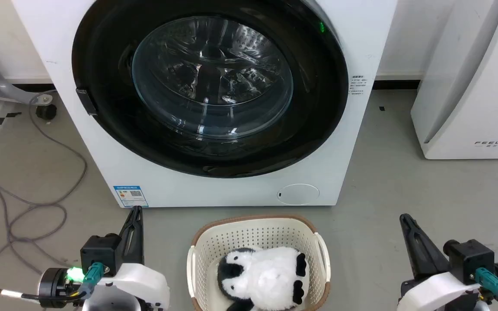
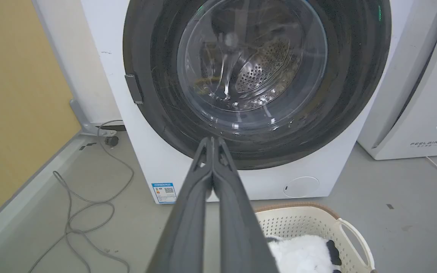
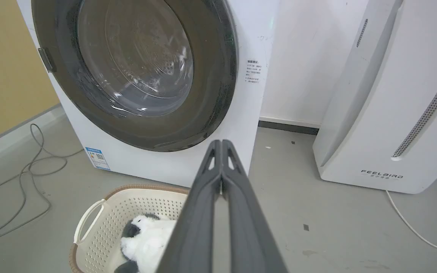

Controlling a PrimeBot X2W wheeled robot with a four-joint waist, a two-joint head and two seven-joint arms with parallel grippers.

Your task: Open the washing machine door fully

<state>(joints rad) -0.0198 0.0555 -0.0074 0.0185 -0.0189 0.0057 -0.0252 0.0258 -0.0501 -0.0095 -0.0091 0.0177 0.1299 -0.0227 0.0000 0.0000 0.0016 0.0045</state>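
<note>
The left gripper (image 1: 135, 214) and the right gripper (image 1: 406, 221) sit low and near, one at each side, each with its two dark fingers pressed together and gripping nothing. Beyond them the washing machine door (image 1: 210, 82), round and glossy black with a clear glass bowl, lies closed flat against the white washing machine (image 1: 214, 190). Near its front, between the grippers, a cream basket (image 1: 255, 219) holds a black-and-white plush toy (image 1: 266, 272); a white appliance (image 1: 469, 86) stands to the right, a grey cable (image 1: 84, 168) trails left.
</note>
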